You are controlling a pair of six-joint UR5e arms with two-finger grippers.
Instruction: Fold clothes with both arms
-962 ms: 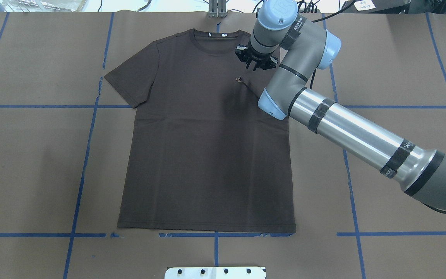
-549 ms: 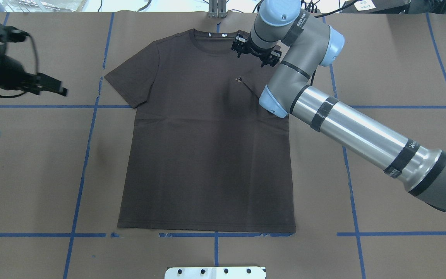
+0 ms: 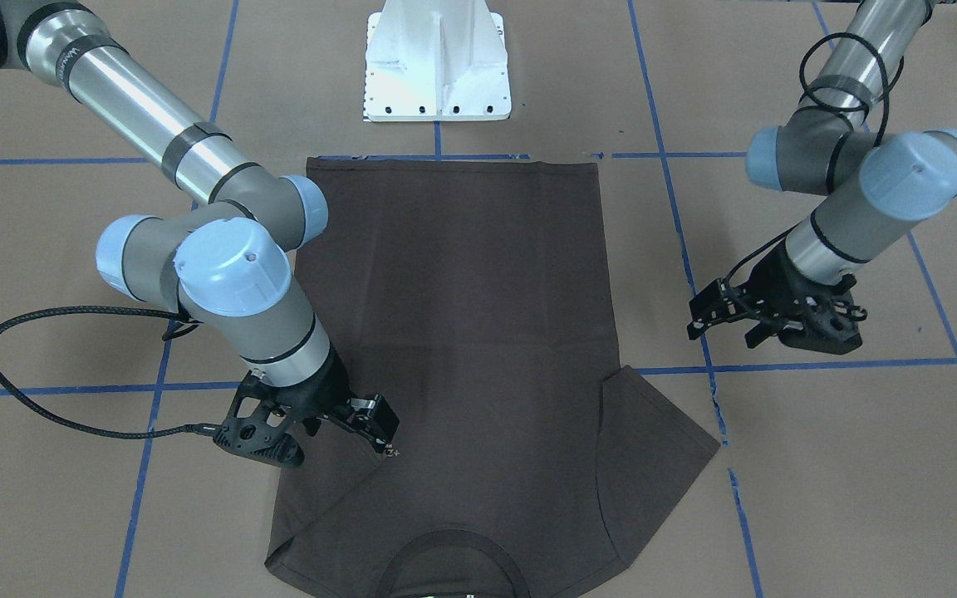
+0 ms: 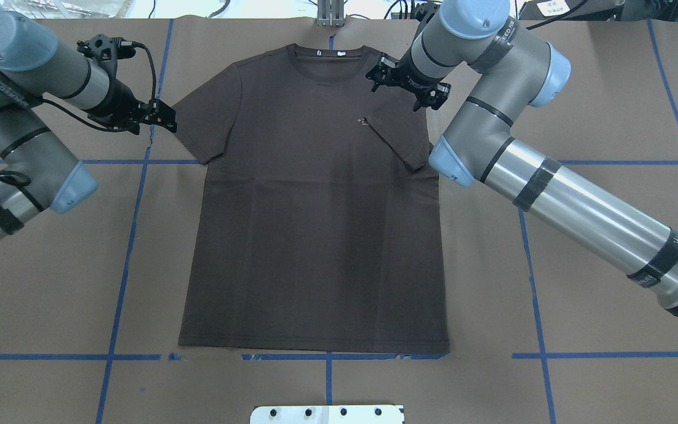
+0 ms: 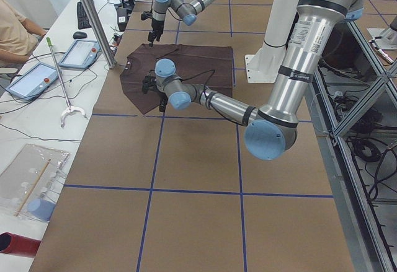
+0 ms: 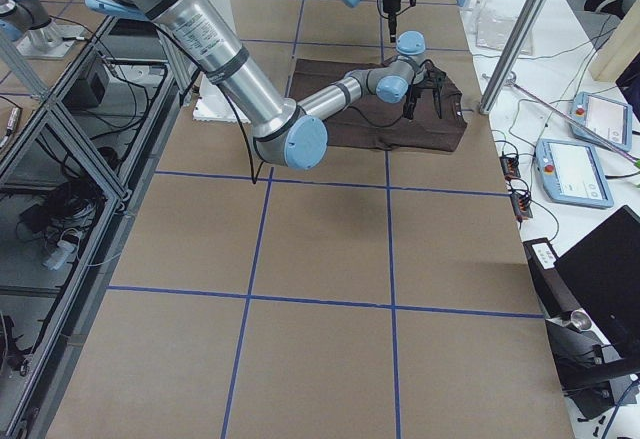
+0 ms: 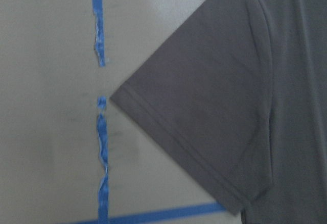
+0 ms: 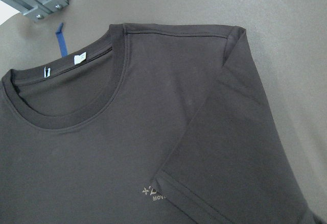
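The dark brown T-shirt (image 4: 315, 235) lies flat on the brown paper, collar at the far side. Its right sleeve (image 4: 398, 138) is folded in over the chest, ending by the small logo (image 8: 153, 193). The left sleeve (image 4: 206, 126) lies spread out. My right gripper (image 4: 405, 87) hovers open over the right shoulder, holding nothing, and its spread fingers show in the front view (image 3: 312, 432). My left gripper (image 4: 159, 118) looks open just outside the left sleeve's tip (image 7: 115, 99) and stands off the cloth (image 3: 719, 324).
Blue tape lines (image 4: 133, 235) grid the paper. The white pedestal base (image 3: 437, 66) stands at the near hem side. An aluminium post (image 4: 330, 12) rises beyond the collar. A person (image 5: 12, 33) sits at a side table with tablets.
The left arm has swung in from the left edge up to the spread left sleeve. The right gripper has drifted right and slightly back, away from the folded sleeve.
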